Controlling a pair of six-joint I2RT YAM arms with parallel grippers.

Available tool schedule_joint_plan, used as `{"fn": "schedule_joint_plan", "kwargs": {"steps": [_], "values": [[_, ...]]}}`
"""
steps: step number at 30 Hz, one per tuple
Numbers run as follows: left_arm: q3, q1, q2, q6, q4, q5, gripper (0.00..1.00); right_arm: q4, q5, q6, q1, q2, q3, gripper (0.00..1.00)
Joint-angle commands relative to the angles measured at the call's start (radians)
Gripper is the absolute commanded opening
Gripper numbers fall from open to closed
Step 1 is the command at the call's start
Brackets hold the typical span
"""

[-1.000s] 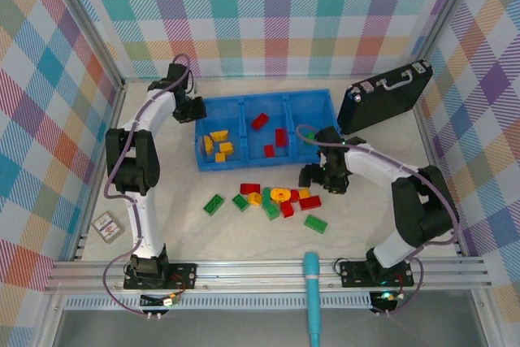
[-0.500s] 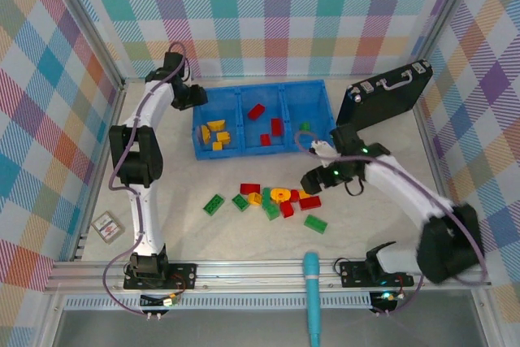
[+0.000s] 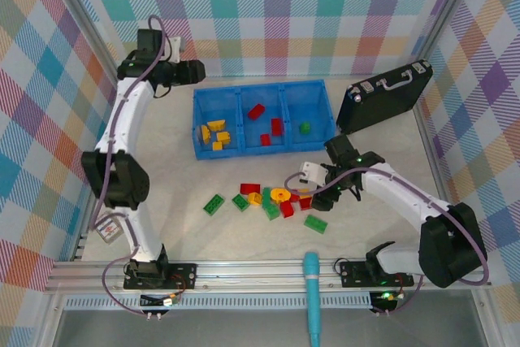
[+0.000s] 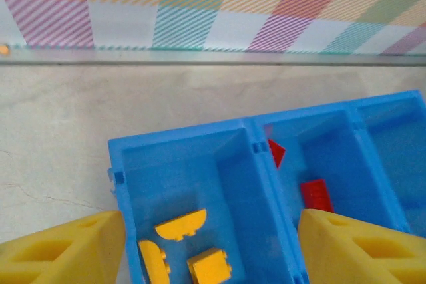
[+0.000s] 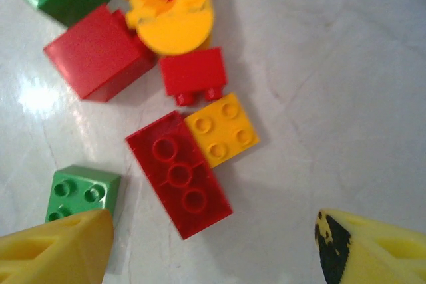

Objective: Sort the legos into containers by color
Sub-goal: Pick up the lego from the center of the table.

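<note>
The left end effector is hanging open, with nothing between its yellow fingers, near the far-left corner of the blue bin. Below it, yellow legos are lying in the left compartment and red legos in the middle one. In the top view, one green lego is sitting in the right compartment.

The right end effector is also gaping and empty, hovering low over the loose pile on the worktop, on the near side of the bin. Under it, a long red brick is lying against a yellow square brick. A small red brick is lying just beyond them, touching a round yellow piece. A green brick is sitting beside the left finger. A black case is resting to the right of the bin.
</note>
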Motion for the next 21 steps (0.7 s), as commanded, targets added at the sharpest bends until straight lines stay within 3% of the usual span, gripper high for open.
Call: {"fn": "schedule_joint_plan", "kwargs": {"steps": [1, 11, 21], "values": [[-0.069, 0.011, -0.12, 0.07, -0.003, 0.009, 0.7, 0.025, 0.013, -0.086, 0.012, -0.008, -0.024, 0.79], [-0.238, 0.011, -0.409, 0.175, -0.115, -0.062, 0.74, 0.089, 0.032, -0.129, 0.023, 0.074, -0.044, 0.79], [-0.312, 0.011, -0.522, 0.234, -0.136, -0.129, 0.79, 0.115, 0.045, -0.17, 0.057, 0.185, -0.048, 0.72]]}}
